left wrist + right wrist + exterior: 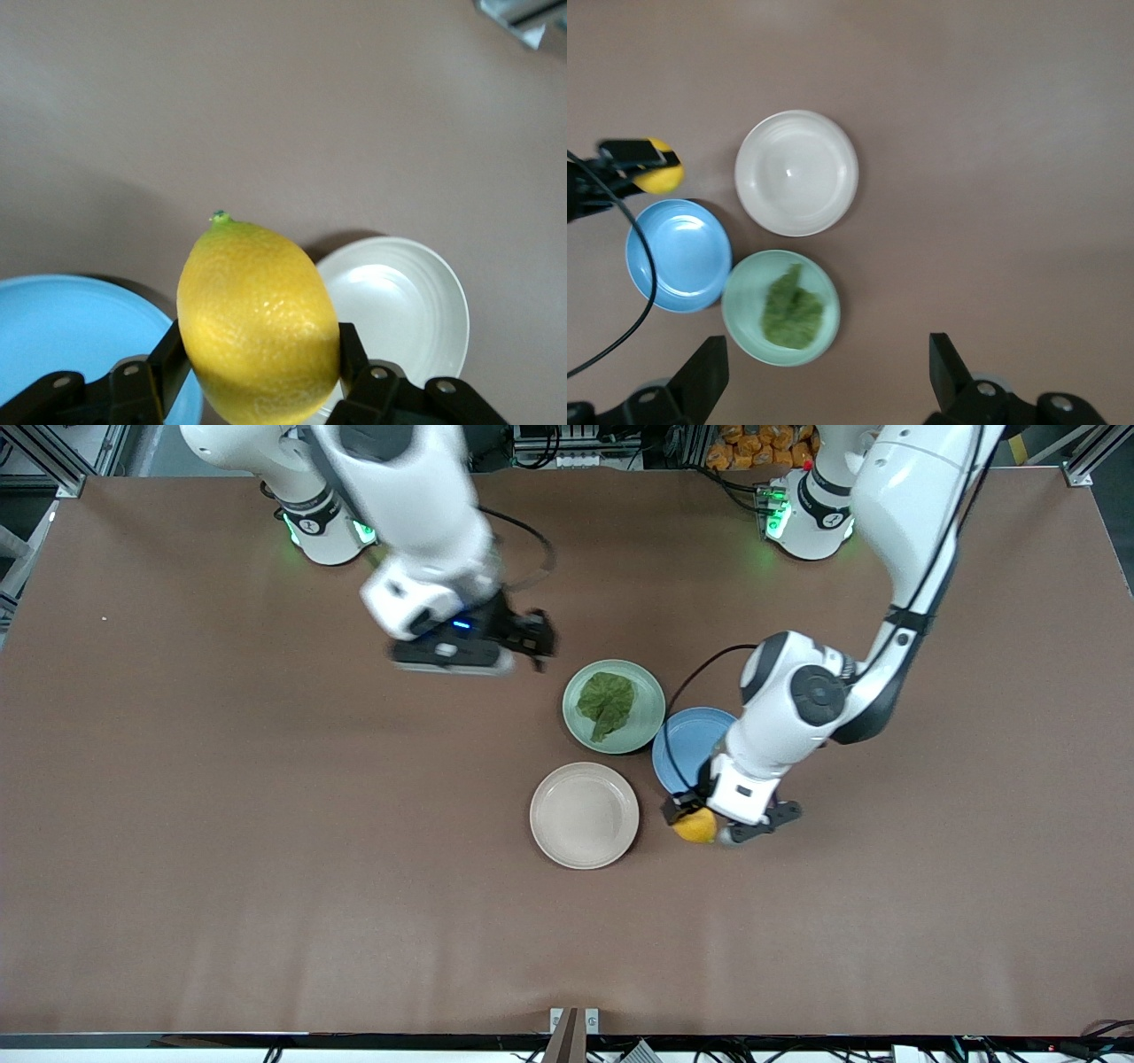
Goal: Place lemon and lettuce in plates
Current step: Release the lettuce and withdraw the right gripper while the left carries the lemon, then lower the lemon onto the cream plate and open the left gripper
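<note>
Lemon (695, 825) in left gripper (691, 818) fingers (168, 359) — just beside beige plate (584, 815) rim.

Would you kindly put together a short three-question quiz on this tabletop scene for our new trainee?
1. True or false: the flat crinkled dark green lettuce leaf lies in the round pale mint green plate.
2. What is the left end effector shut on?
A. the small oval bright yellow lemon
B. the round blue plate
C. nothing
3. Fill in: the round beige-cream plate holds ______.

Note: the right end effector hangs open over bare table beside the mint plate.

Key: 1 true; 2 A; 3 nothing.
</note>
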Controlling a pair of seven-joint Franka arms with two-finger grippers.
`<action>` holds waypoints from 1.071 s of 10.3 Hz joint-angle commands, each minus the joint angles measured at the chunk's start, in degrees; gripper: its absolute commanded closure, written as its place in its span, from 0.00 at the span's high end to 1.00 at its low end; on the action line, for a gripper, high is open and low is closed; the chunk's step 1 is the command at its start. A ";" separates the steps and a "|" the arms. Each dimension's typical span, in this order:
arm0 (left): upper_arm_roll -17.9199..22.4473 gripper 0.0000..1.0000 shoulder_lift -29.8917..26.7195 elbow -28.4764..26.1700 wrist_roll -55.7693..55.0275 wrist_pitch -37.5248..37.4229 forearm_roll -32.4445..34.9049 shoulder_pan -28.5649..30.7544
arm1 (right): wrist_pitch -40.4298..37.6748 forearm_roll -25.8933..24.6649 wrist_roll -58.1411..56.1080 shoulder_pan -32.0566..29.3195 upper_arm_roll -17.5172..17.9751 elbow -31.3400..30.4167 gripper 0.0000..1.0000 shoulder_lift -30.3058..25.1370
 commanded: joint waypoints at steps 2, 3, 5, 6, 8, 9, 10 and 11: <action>1.21 0.00 6.68 6.87 -2.76 1.33 -0.92 -7.69 | -9.12 -5.20 -15.49 0.43 -10.29 -3.43 1.00 -9.73; 1.21 0.00 7.91 7.67 -3.30 3.17 -0.92 -9.19 | -11.06 -5.30 -20.32 0.43 -15.03 -3.43 1.00 -11.05; 1.47 0.00 9.94 7.94 -3.74 7.56 -0.83 -11.74 | -11.87 -5.21 -28.86 0.43 -24.00 -3.44 1.00 -12.03; 2.70 0.00 10.64 8.46 -4.70 9.85 -0.92 -13.67 | -11.87 -5.21 -31.33 0.43 -27.34 -3.35 1.00 -12.03; 4.28 0.33 14.24 11.70 -8.03 10.83 -0.92 -17.19 | -12.22 -5.21 -35.12 0.43 -32.02 -3.35 1.00 -11.95; 4.72 0.99 14.34 11.72 -7.70 10.84 -0.22 -17.99 | -12.23 -5.30 -36.27 0.43 -33.25 -3.35 1.00 -11.86; 5.86 1.00 13.90 11.63 -7.79 10.84 2.05 -18.43 | -12.23 -5.47 -37.84 0.43 -34.31 -3.35 1.00 -11.68; 5.96 1.00 13.73 11.54 -7.96 10.84 2.85 -18.26 | -12.23 -5.56 -39.34 0.43 -35.10 -3.35 1.00 -11.42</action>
